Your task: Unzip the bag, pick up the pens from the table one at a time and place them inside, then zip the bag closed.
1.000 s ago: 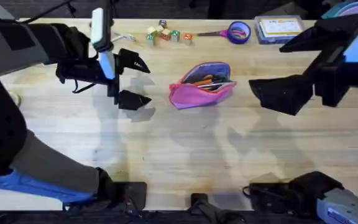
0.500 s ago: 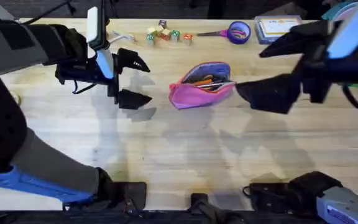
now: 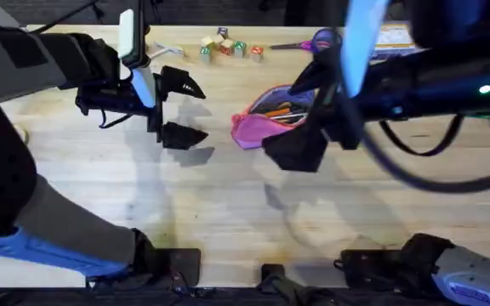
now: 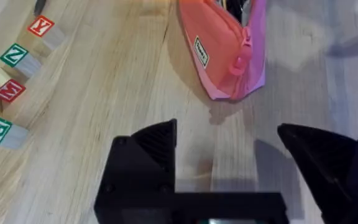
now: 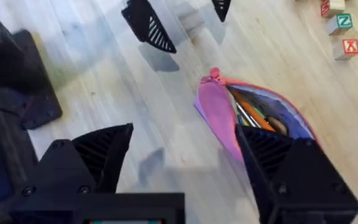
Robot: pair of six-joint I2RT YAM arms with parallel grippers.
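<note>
- The right gripper (image 3: 300, 115) is hanging with its fingers spread wide, directly over the near right part of the bag (image 3: 266, 119); it is not touching the fabric.
- In the right wrist view the right gripper (image 5: 185, 162) is straddling the bag (image 5: 219, 115), one finger standing in front of the pouch's open mouth and the other over bare table (image 5: 166, 106).
- The bag is lying unzipped on the table (image 3: 228, 204), its purplish lining showing and slim orange and dark things lying inside; which of them are pens cannot be told.
- The right arm is crossing above the table from the right, covering the bag's right end and much of what lies behind it.
- The left gripper (image 3: 181, 109) is hovering left of the bag and clear of it, fingers also spread, with bare wood between.
- In the left wrist view the left gripper (image 4: 229, 149) is facing the bag's (image 4: 225, 46) zip end, near but apart.
- Beyond the left gripper, lettered blocks (image 3: 228, 46) are sitting in a loose cluster near the far edge.
- Beyond the right gripper, purple scissors (image 3: 317, 41) are lying just right of the blocks, partly hidden by the arm.
- Farther right, a box (image 3: 394, 36) is peeking out behind the same arm.
</note>
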